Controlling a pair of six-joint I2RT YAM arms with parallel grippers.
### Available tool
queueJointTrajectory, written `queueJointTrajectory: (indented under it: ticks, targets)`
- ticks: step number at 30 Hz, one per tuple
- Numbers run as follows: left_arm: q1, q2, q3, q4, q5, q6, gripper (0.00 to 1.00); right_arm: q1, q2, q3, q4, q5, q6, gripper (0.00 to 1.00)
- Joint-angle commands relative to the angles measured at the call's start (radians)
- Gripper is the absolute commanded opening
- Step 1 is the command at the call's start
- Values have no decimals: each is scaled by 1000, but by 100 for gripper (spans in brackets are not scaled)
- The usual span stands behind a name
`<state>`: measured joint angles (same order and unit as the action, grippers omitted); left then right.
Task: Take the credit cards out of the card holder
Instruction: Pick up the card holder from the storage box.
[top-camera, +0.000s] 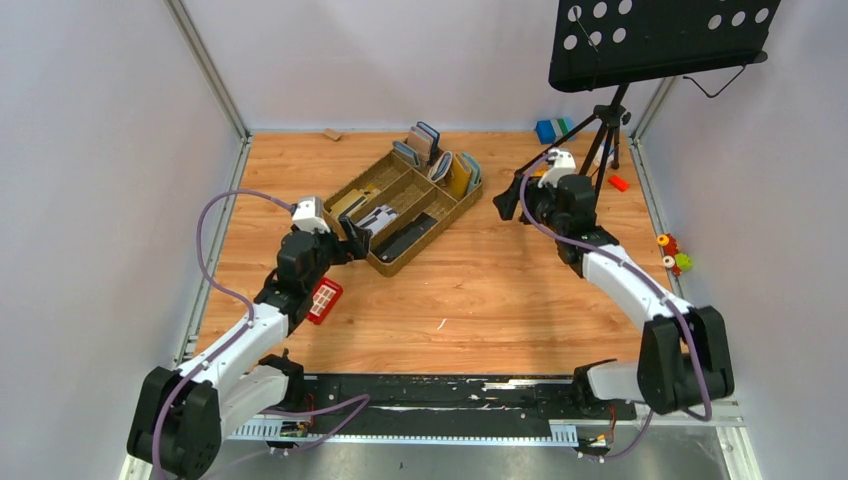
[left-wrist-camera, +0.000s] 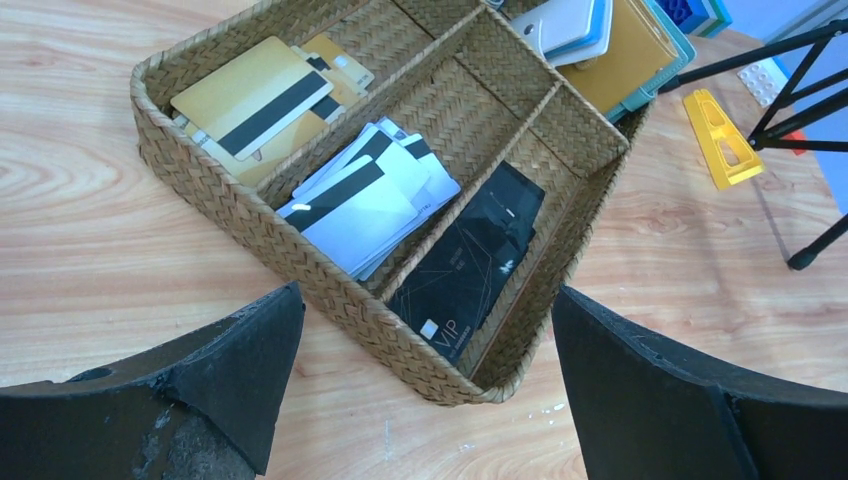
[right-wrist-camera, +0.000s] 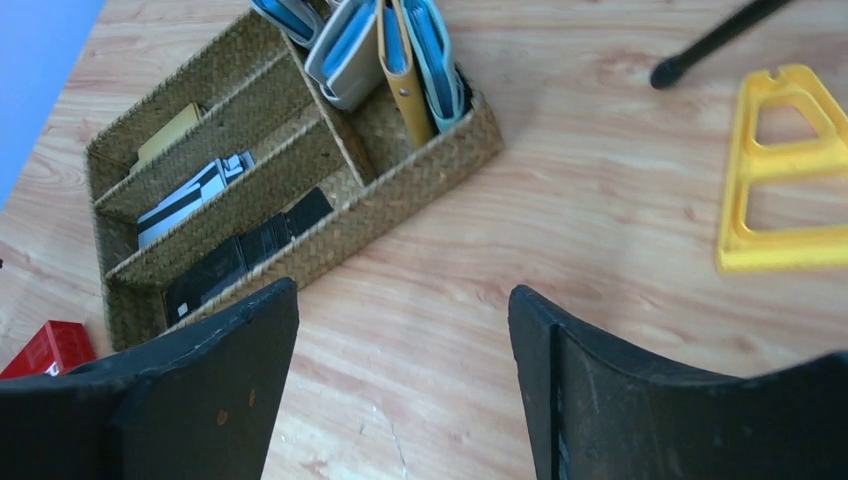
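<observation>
pose: left claw (left-wrist-camera: 425, 305), right claw (right-wrist-camera: 402, 295) open, angled down, seemingly hovering.

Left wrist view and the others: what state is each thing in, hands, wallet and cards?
left hand: open, empty
right hand: open, empty
yellow wallet: folded shut, upright in the end compartment of the basket
pale cards: loose stack lying flat in the middle slot
gold cards: lying flat in an outer slot
black cards: lying flat in the other outer slot
</observation>
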<state>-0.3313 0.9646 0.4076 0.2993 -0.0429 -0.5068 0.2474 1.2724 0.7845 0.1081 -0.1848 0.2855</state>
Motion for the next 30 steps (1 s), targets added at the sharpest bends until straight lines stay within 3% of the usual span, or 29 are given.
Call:
queueJointTrajectory:
  ticks: [1,3,6,15,18,30]
  targets:
    - [1,6,-22,117,-8,15,100,20,136,123,83,-69,-10,73]
    - [1,-6,-68,157,-37,-6,100,32,209,181,91,-87,-13,69]
    - [7,-24,-95,84,-207,-148,100,62,314,252,93,-76,-31,65]
    - [21,-36,-131,155,-130,-121,99,87,564,414,142,-58,-18,55]
    - [21,-35,-150,212,-79,-98,97,87,629,483,125,-57,-14,47]
    - [21,-16,-150,239,-34,-105,94,88,765,630,105,-6,10,48]
